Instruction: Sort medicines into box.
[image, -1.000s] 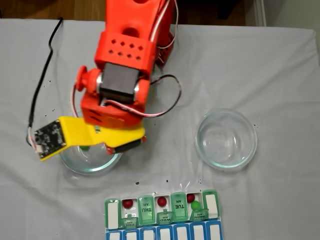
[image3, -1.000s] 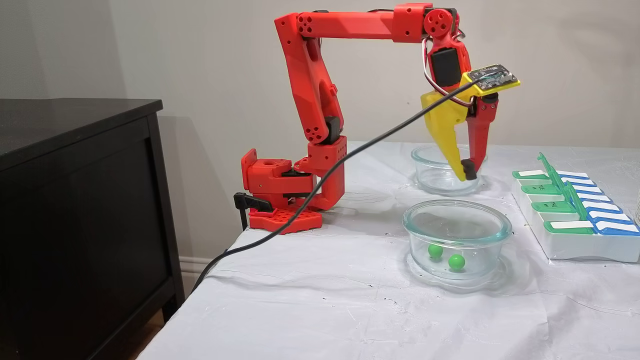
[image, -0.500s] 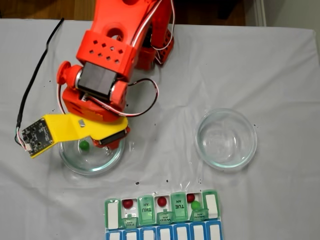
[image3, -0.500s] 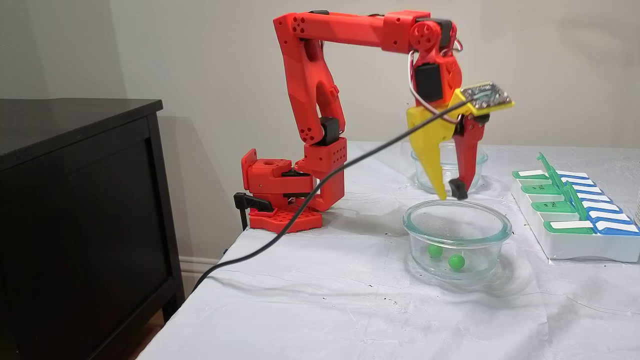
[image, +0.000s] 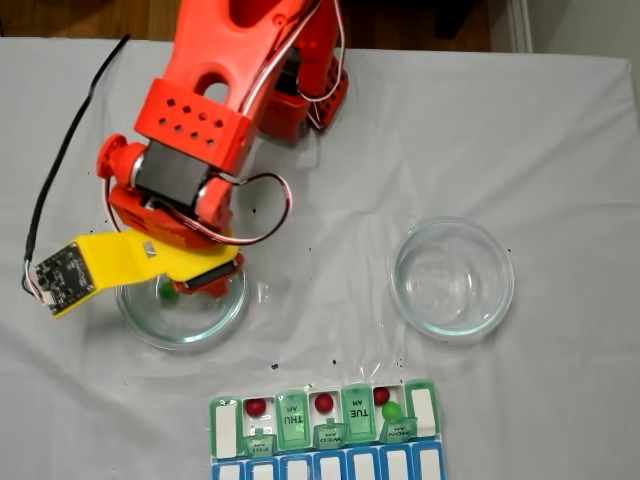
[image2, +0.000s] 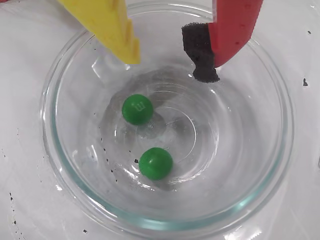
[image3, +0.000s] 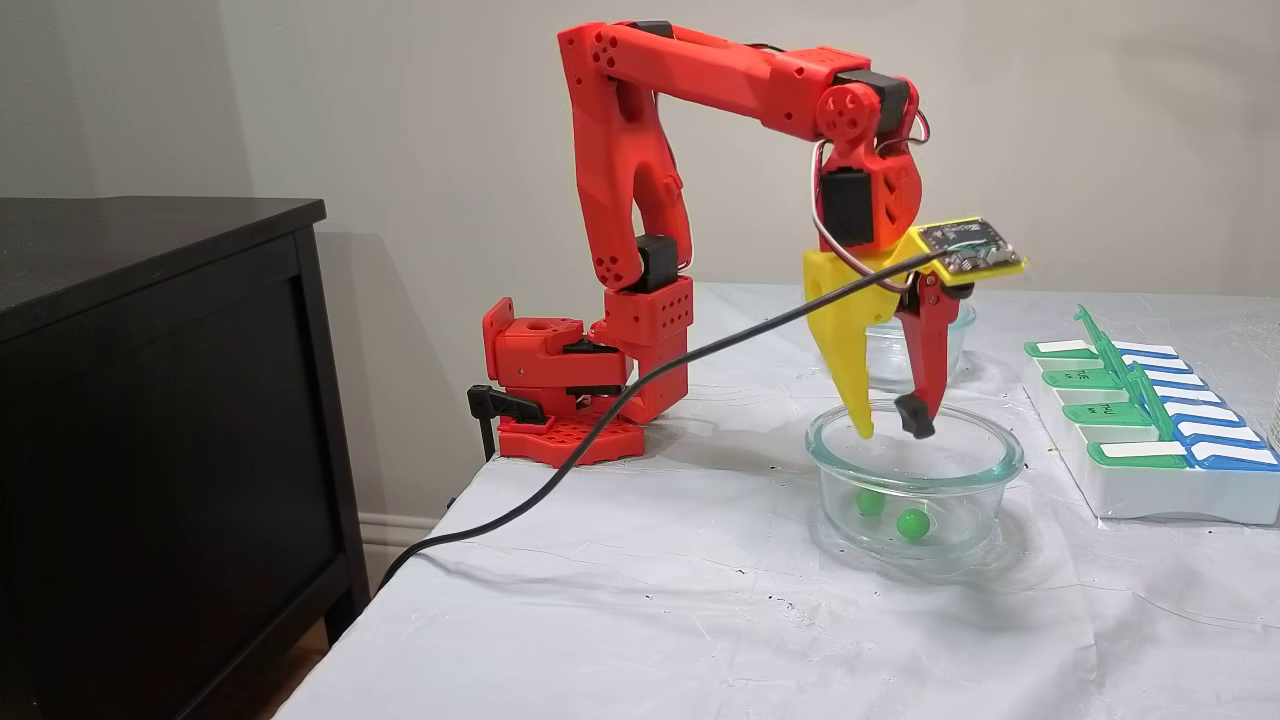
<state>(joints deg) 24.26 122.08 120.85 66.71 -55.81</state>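
Gripper (image3: 890, 432) hung with jaws parted, nothing held, tips just inside the rim of the near glass dish (image3: 830, 490), right of centre in the side fixed view. Wrist view: yellow finger (image2: 107, 25) at upper left, red finger (image2: 232, 27) with black pad at upper right, a clear gap between them above the dish (image2: 60, 165).

Two green balls lay on the dish floor, apart from each other: one (image2: 137, 109) near centre, the other (image2: 155, 163) lower in the frame. Neither touched a finger.

Top-down fixed view: pill box (image: 225, 428) at bottom centre, lids open. Two red balls (image: 257, 407) (image: 323, 402) sat in separate compartments; a red (image: 381, 395) and a green (image: 391, 410) sat together in the compartment second from the right. Second dish (image: 500, 300) stood at centre right.
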